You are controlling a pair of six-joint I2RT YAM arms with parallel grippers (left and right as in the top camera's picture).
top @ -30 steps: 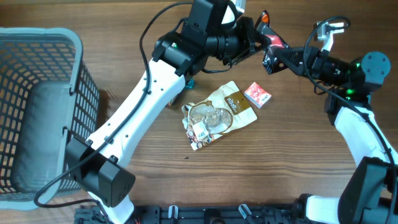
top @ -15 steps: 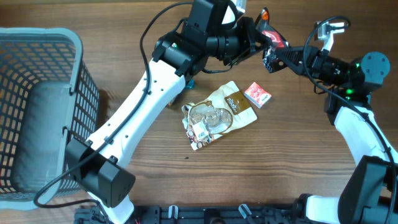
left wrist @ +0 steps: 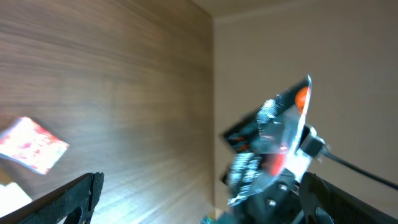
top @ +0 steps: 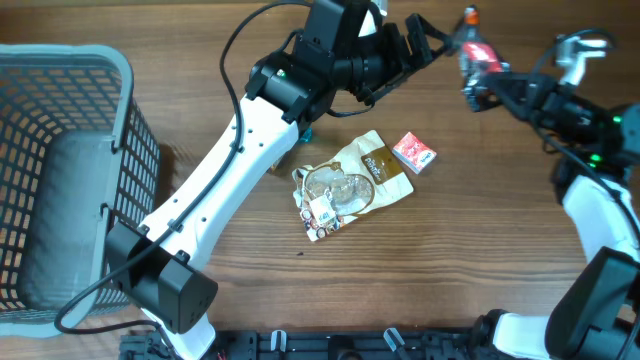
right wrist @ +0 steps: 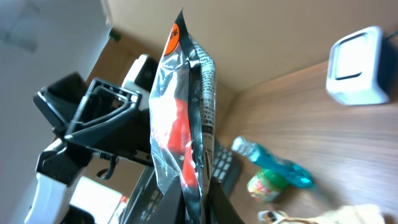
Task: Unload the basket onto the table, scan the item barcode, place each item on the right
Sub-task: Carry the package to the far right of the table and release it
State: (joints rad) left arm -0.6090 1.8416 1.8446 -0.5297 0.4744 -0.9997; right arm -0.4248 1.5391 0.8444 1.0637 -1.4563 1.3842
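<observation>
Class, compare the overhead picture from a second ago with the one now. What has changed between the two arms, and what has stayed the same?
The left claw opened and let go of the shiny red-and-black packet. The right claw, shut on the packet throughout, carried it rightward in the overhead view, clear of the left claw. The brown pouch, the red box and the basket stayed where they were.

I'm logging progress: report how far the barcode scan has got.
Done: left pincer open, clear of the snack packet. In hand: right pincer shut on it, raised above the table. Left: no scan shows yet; the brown pouch and red box lie on the table.
</observation>
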